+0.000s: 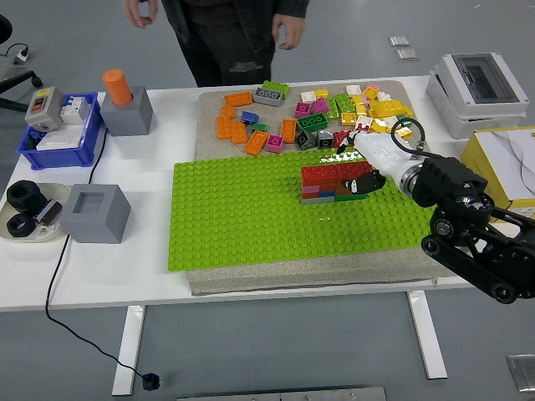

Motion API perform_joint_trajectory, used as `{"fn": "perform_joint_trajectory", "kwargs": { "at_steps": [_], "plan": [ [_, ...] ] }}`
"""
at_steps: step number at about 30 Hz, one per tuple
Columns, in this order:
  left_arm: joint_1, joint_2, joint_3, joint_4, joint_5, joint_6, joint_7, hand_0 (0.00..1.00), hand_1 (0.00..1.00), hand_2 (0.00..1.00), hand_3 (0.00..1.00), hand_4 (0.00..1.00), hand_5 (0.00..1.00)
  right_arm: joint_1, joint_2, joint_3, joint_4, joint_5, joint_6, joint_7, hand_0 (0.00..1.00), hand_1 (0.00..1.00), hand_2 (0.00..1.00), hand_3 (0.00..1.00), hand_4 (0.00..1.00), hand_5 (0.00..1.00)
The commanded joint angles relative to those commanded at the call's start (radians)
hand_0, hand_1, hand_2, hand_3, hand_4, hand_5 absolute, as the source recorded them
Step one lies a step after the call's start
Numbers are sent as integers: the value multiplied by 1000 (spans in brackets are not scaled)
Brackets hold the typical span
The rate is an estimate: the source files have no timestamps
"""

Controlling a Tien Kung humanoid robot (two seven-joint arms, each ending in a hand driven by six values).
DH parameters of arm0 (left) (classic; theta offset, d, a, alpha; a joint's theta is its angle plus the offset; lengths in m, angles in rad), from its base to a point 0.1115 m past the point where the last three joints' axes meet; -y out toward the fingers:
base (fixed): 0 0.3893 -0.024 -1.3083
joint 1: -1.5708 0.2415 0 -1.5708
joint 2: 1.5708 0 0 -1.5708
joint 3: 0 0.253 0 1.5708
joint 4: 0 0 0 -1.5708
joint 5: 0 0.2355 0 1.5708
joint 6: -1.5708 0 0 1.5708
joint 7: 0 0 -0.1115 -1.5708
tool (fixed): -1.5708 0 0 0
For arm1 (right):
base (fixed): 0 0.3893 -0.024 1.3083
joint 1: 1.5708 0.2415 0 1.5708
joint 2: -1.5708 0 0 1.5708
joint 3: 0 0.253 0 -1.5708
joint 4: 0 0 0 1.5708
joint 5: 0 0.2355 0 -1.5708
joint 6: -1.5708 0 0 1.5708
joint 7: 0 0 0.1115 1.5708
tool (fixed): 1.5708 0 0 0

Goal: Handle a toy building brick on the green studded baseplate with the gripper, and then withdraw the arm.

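A green studded baseplate lies on a grey mat at the table's middle. On its right part stands a low stack of red bricks over grey, blue and pink ones. My right hand, white with black fingertips, reaches in from the right, its fingers curled onto the stack's right end. Behind the baseplate lie several loose bricks in orange, yellow, green, pink and grey, with a small blue brick among the orange ones. The left arm is out of sight.
A person stands at the far left side, both hands raised off the table. At the left are a blue bin, a grey block with an orange cylinder, a grey box and a dish. A yellow box and a white case stand at the right.
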Motion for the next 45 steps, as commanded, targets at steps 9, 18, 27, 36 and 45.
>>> {"fn": "perform_joint_trajectory", "kwargs": {
  "at_steps": [9, 18, 27, 36, 45],
  "plan": [
    [6, 0, 3, 0, -8, 0, -2, 631, 588, 562, 583, 625, 208, -33, -56, 51, 112, 33, 4, 7, 847, 897, 953, 826, 993, 366],
    [8, -3, 0, 0, -5, 0, -3, 631, 587, 561, 582, 625, 208, -76, -105, 75, 164, 22, -4, 10, 850, 896, 948, 719, 998, 443],
    [8, -5, 1, 0, -6, 0, -2, 631, 585, 561, 581, 626, 205, -83, -103, 69, 153, 20, -4, 13, 852, 894, 942, 627, 996, 504],
    [8, -6, 2, 0, -6, -1, -2, 630, 586, 561, 581, 626, 205, -87, -89, 64, 121, 28, -7, 18, 858, 896, 944, 626, 991, 514],
    [9, -5, 5, 0, -8, 0, -2, 631, 586, 561, 582, 627, 205, -94, -77, 57, 85, 30, -7, 22, 856, 894, 940, 627, 983, 523]
  ]
}}
